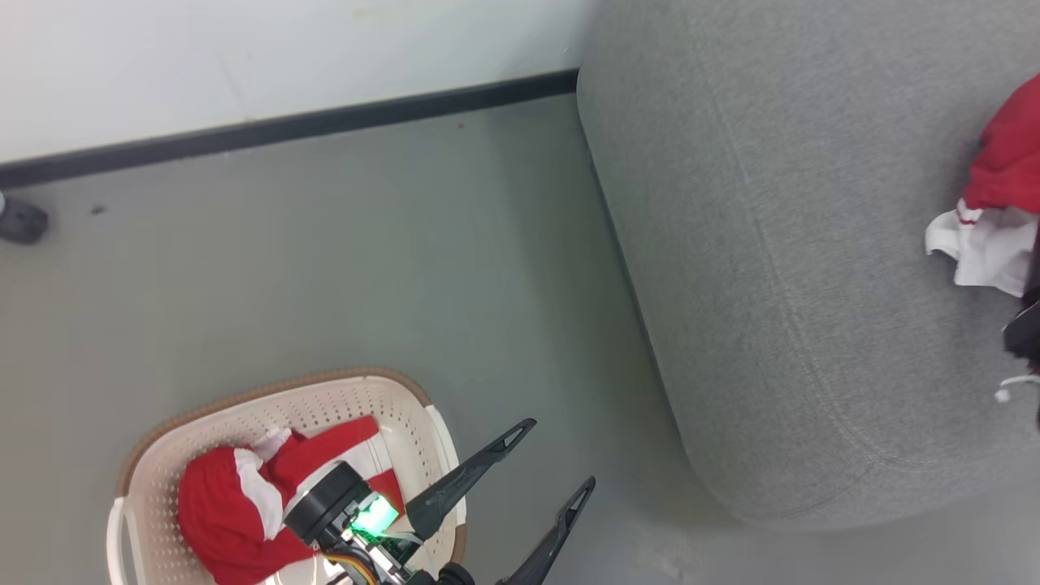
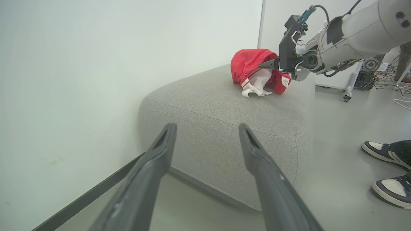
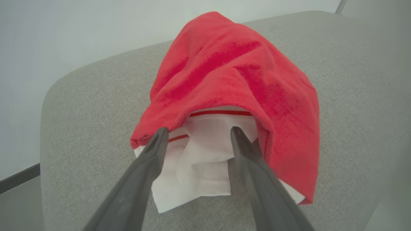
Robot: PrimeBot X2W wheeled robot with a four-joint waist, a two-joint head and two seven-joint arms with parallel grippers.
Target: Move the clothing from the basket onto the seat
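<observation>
One red and white garment (image 1: 244, 504) lies in the cream basket (image 1: 162, 455) at the lower left of the head view. My left gripper (image 1: 559, 453) hovers open and empty just right of the basket, over the floor; the left wrist view shows its fingers (image 2: 160, 150) spread wide. A second red garment with white trim (image 3: 231, 80) rests in a heap on the grey seat (image 1: 772, 244). My right gripper (image 3: 199, 130) is open at that garment's hem, its fingertips over the white fabric. The left wrist view shows the right gripper (image 2: 268, 64) poking into this garment (image 2: 250, 62).
A white wall with a dark skirting board (image 1: 284, 126) runs behind the grey floor (image 1: 366, 268). A person's two shoes (image 2: 385, 150) stand on the floor right of the seat. A small dark object (image 1: 20, 221) sits at the far left by the wall.
</observation>
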